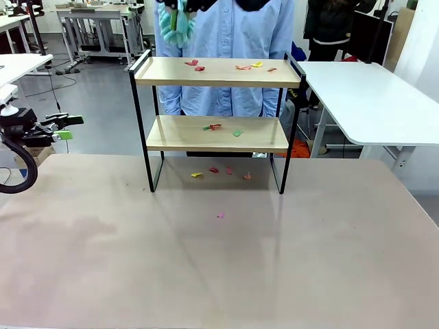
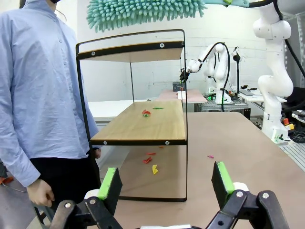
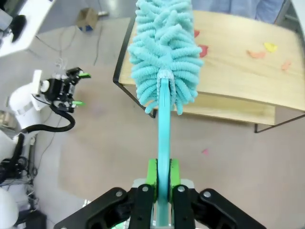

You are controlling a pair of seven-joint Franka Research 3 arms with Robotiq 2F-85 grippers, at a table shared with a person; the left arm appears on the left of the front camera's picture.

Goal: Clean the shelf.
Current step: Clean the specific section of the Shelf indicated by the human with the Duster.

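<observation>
**Front view.** The small two-tier rack of light wooden boards in a thin black metal frame (image 1: 164,71) stands on the brownish table top (image 1: 206,267) toward 12 o'clock. A person in a light blue shirt (image 1: 233,41) stands just behind it. Coloured paper scraps (image 1: 195,65) lie on the top board, and more lie on the lower board and on the table beneath. A fluffy teal duster (image 1: 175,24) hangs at 11 o'clock above the top board's left end, apart from it. The left gripper (image 1: 67,128) sits at 9 o'clock, well apart from the rack, with its jaws spread and empty.

**Left wrist view.** This view looks at the rack end-on between wide-open green pads (image 2: 110,183). It gives what the front view cannot: the clear gap between the duster head and the top rail. The person's hand (image 2: 40,193) hangs at 8 o'clock beside the rack.

**Right wrist view.** At 6 o'clock the right gripper (image 3: 162,174) is clamped on the duster's teal handle. The head is over the board's corner, and the scraps lie at about 3 o'clock from it. This view gives the sweep line, while the front view gives the height of each board.

The step in hand looks like the first pass over the top board. To do it well, lower the head flat inside the end rail and press lightly, since the rack looks light enough to slide. Then draw the head along the board's length.
</observation>
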